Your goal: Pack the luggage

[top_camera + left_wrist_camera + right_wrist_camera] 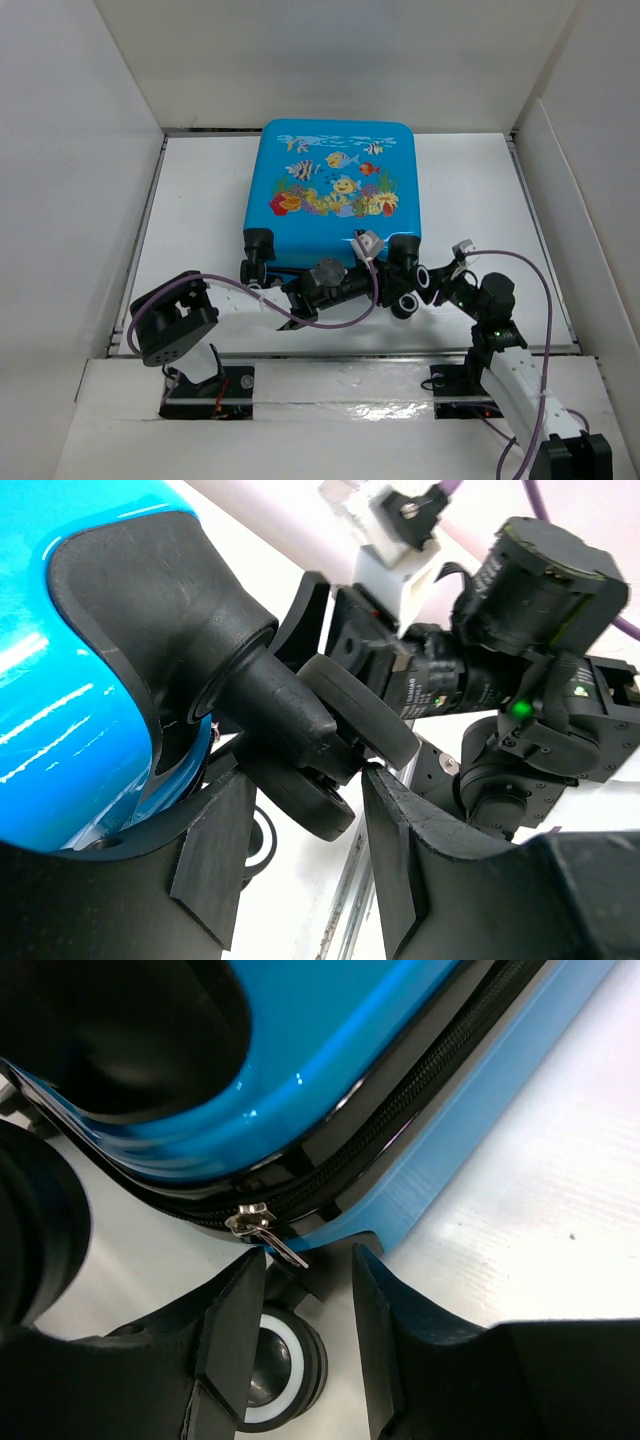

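Note:
The luggage (335, 180) is a bright blue suitcase with a fish print. It lies flat and closed on the white table, wheels toward me. My left gripper (385, 262) reaches its near right corner. In the left wrist view that gripper (305, 780) is part open at a black caster wheel (315, 805), with its fingertips apart. My right gripper (430, 280) is at the same corner. In the right wrist view it (308, 1258) stands open below the black zip, and the silver zipper pull (262, 1230) hangs just by its left fingertip. A white-ringed wheel (280, 1370) lies beneath.
White walls enclose the table on three sides. The two arms crowd together at the suitcase's near right corner, with the right arm's wrist (540, 610) close behind the left fingers. Purple cables (330, 322) loop over the near strip. More wheels (256, 245) stick out at the near left corner.

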You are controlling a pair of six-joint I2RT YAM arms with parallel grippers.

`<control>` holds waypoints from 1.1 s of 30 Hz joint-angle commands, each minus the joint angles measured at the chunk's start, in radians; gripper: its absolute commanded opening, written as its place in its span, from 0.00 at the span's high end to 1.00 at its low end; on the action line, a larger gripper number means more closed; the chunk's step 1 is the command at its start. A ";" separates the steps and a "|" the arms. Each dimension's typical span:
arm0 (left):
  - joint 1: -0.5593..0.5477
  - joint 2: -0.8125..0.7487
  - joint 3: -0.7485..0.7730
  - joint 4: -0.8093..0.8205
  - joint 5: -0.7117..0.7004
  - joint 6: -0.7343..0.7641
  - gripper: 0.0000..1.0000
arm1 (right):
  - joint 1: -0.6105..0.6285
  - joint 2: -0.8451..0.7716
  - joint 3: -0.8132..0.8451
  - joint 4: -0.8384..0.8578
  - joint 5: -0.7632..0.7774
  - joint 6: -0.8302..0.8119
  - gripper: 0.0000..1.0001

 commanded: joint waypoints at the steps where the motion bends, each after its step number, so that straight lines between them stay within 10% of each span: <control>1: -0.004 -0.037 0.038 0.095 -0.010 0.000 0.57 | -0.005 0.051 0.017 0.136 -0.047 -0.018 0.56; 18: 0.062 -0.022 0.041 0.141 0.013 -0.059 0.59 | 0.088 0.016 0.023 0.195 -0.030 0.011 1.00; 33: 0.096 0.130 0.210 0.195 0.023 -0.185 0.61 | 0.798 -0.340 -0.040 -0.131 0.859 0.129 1.00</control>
